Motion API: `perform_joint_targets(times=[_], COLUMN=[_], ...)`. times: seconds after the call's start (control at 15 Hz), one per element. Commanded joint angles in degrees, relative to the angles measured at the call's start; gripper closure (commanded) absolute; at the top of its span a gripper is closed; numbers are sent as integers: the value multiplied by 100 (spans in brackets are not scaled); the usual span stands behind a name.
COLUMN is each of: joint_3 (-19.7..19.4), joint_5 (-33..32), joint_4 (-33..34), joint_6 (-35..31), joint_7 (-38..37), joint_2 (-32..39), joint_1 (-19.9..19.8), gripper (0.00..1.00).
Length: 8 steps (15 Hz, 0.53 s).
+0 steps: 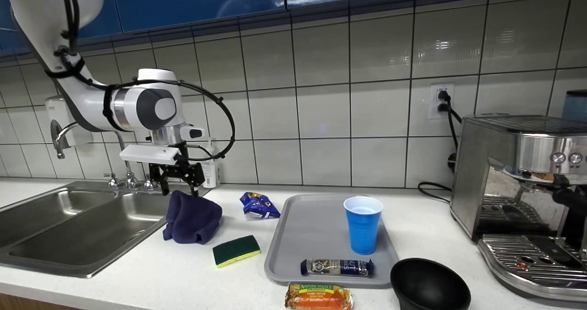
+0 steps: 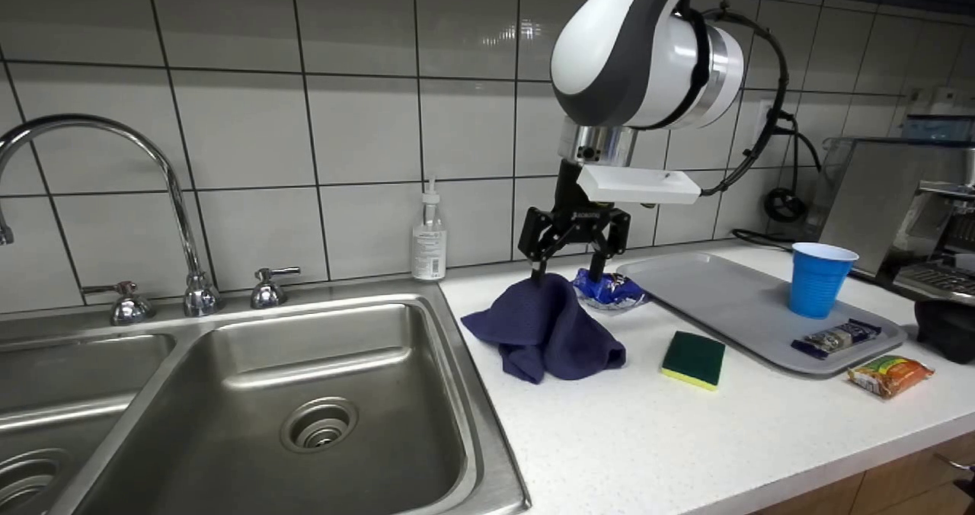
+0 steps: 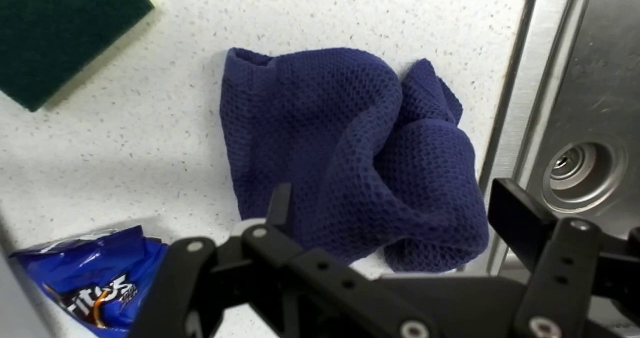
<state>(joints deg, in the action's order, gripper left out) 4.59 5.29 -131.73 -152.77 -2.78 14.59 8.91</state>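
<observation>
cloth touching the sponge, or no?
Apart. The wrist view shows it plainly: a strip of speckled counter lies between the cloth's edge and the sponge's nearest corner.

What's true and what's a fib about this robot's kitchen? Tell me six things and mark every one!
1. The gripper has its jaws spread apart above the cloth. True.
2. The blue cup stands on the tray. True.
3. The cloth lies on the tray. False: it lies on the counter, off the tray.
4. The sponge is green on top, with yellow under it. True.
5. The gripper is holding the blue cup. False: the cup stands on the tray, well away from the gripper.
6. The sponge is on the tray. False: it is on the counter, between the cloth and the tray.
</observation>
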Motion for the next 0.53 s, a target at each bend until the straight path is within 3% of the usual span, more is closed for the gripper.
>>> perform_joint_targets(times=[0.0,0.47], joint_3=[77,122], joint_5=[-42,12], joint_4=[7,35], joint_6=[16,-9], joint_7=[-29,-19], joint_2=[-3,26], joint_1=[-80,-68], gripper=[0,0])
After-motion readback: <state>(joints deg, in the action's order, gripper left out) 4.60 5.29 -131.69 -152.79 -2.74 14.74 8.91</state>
